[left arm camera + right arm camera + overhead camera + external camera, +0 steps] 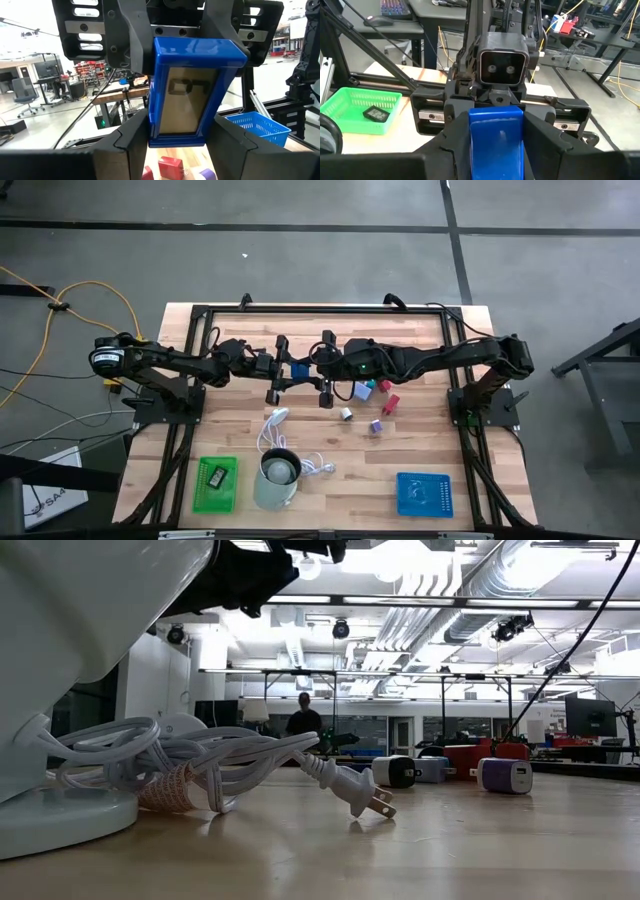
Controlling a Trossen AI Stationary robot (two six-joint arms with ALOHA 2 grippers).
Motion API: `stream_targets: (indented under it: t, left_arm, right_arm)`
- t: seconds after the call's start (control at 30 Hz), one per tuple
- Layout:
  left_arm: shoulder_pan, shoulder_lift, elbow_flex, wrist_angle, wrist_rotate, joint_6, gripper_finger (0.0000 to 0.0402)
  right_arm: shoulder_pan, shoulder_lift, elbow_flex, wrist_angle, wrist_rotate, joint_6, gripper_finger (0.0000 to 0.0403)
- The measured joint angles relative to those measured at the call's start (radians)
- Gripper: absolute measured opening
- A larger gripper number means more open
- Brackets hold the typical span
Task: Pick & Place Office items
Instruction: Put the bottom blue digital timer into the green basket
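Fingers of left gripper point(175, 145) and right gripper point(496, 145) both clamp one blue item point(299, 369) above mid-counter point(420, 460), toward its far edge. Green tray point(216, 485) holds one piece; loose items point(376, 402) remain unsorted; blue tray point(424, 493) appears empty.

The lower end of the blue item point(496, 142) is cut off by the picture's edge between the right tool's point(496, 150) fingers. What is printed on its panel is blurred past reading. Beyond the left tool point(175, 150), a red piece point(170, 167) and a purple piece point(206, 174) are cropped at the edge.
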State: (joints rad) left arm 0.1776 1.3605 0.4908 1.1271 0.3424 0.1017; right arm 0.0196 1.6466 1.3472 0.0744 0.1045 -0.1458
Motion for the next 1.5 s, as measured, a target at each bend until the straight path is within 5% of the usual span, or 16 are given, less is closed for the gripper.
stream_targets:
  t: [0.97,1.5]
  left_arm:
    - [0.000,0.001,0.000,-0.004,0.002,-0.042,0.0157]
    - [0.014,0.001,0.000,-0.117,0.001,-0.107,0.0156]
  right_arm:
    - [0.000,0.000,0.000,0.012,-0.009,0.042,0.0284]
    - [0.000,-0.001,0.000,0.155,-0.010,0.004,0.0311]
